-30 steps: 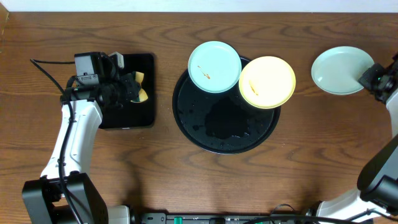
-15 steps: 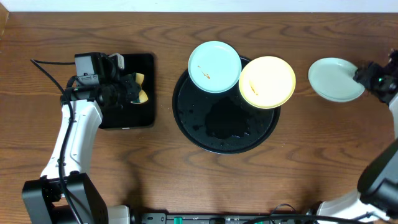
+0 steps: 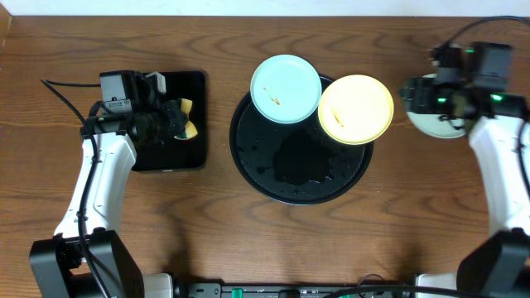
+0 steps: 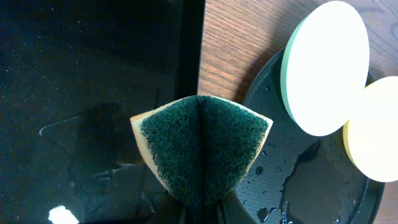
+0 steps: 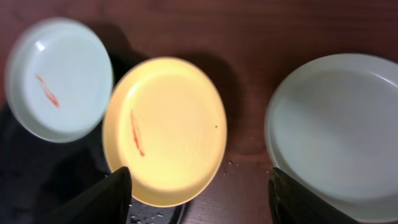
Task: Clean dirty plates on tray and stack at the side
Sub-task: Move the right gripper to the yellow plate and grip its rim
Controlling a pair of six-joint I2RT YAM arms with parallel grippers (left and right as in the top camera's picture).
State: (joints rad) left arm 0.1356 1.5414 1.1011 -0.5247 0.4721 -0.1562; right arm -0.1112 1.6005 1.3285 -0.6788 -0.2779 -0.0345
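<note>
- While it hangs over the rectangular tray (image 4: 93, 81), the left end effector (image 4: 200, 213) pinches a folded sponge (image 4: 202, 149). The green scouring side faces outward and a yellow edge shows along the sponge's rim.
- The rectangular tray is black and lies on the wooden worktop (image 3: 207, 232), left of the round tray (image 3: 302, 178), with a strip of bare wood between them.
- The round tray is glossy black, with a dark puddle and scattered drops on its floor.
- The first mint plate (image 3: 286, 88) rests on the round tray's upper-left rim in the overhead view. It overhangs the edge and carries a short orange streak (image 5: 46, 90).
- The yellow plate (image 3: 356, 109) rests on the tray's upper-right rim, also overhanging, with an orange streak of its own. Its rim meets the first mint plate's rim; which one lies on top cannot be told.
- The second mint plate (image 5: 339, 134) lies on the worktop to the right of the round tray, apart from the yellow plate. In the overhead view the right arm hides part of it.
- The right end effector (image 5: 202, 196) is above the gap between the yellow plate and the second mint plate, its fingers spread wide.
- In the wrist view one fingertip shows over the yellow plate's lower edge and the other over the second mint plate's lower-left edge. Whether either touches a plate cannot be told.
</note>
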